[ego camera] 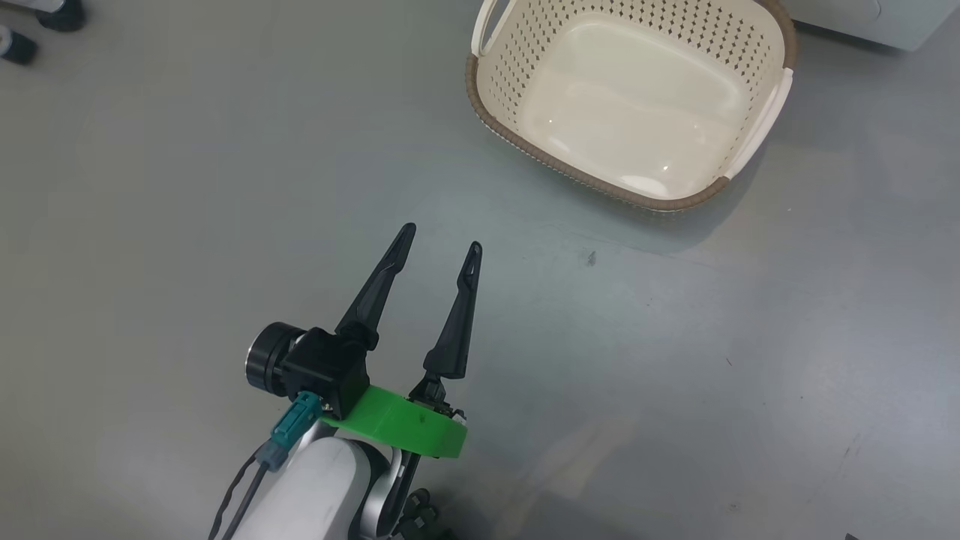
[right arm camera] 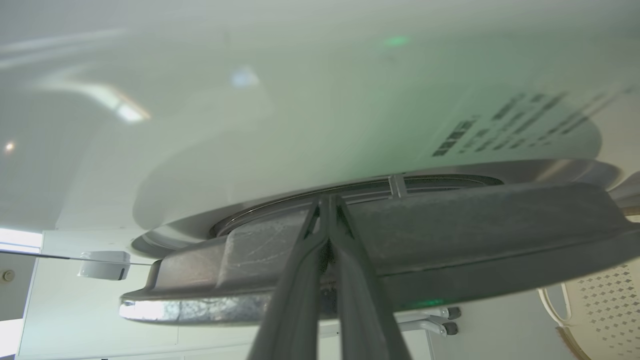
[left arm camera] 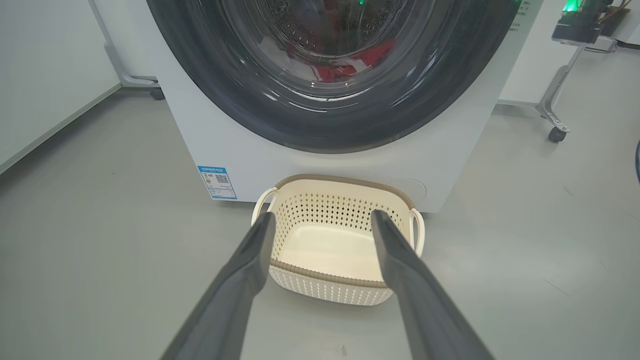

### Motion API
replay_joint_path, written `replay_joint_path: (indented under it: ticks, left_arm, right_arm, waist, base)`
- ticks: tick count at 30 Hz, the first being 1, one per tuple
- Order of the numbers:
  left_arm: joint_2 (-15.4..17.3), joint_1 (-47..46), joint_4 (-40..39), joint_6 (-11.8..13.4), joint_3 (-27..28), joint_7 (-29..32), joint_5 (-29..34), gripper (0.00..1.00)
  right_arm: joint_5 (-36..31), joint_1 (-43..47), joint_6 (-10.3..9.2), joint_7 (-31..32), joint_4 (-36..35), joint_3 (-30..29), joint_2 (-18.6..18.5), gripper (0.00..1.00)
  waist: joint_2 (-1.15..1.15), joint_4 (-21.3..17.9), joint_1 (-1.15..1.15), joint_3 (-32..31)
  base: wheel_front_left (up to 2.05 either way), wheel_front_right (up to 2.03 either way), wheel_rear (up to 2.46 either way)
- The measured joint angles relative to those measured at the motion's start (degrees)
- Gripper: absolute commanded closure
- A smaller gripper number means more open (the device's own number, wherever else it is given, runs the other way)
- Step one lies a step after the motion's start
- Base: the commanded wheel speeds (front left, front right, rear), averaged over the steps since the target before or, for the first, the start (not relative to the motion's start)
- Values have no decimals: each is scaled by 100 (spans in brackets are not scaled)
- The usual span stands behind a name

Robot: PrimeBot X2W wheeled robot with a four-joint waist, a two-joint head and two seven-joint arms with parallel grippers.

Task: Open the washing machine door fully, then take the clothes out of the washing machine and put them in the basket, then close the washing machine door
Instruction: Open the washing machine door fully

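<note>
Left tool [ego camera: 442, 238] hovers with fingers spread wide; right tool [right arm camera: 327, 200] has fingers pressed together.

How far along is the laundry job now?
Nothing looks finished. In hand: the shut right gripper has its tips at the edge of the washing machine door, which is not fully open. Remaining: the clothes lie in the drum, the basket is empty, the open left gripper hovers empty; closing comes last.

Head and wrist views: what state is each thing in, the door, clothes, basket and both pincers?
washing machine door: not swung open, shut or barely ajar
clothes: inside the washing machine, behind the glass
basket: upright, empty
left pincer: open, holding nothing
right pincer: shut, tips at the door's edge
</note>
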Motion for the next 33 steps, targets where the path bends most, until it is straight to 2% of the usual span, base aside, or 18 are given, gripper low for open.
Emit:
replay_joint_path:
  ticks: [16, 33]
  left_arm:
    - [-4, 1, -80, 0, 98, 0, -27, 0]
    - [-11, 9, 30, 0, 287, 0, 13, 0]
  right_arm:
    - [130, -215, 1, 531, 490, 66, -59, 100]
    - [142, -5, 0, 638, 761, 118, 81, 100]
  waist:
    - [0, 9, 0, -17]
    - [0, -148, 0, -277]
  base:
    - [0, 0, 0]
    - [0, 0, 0]
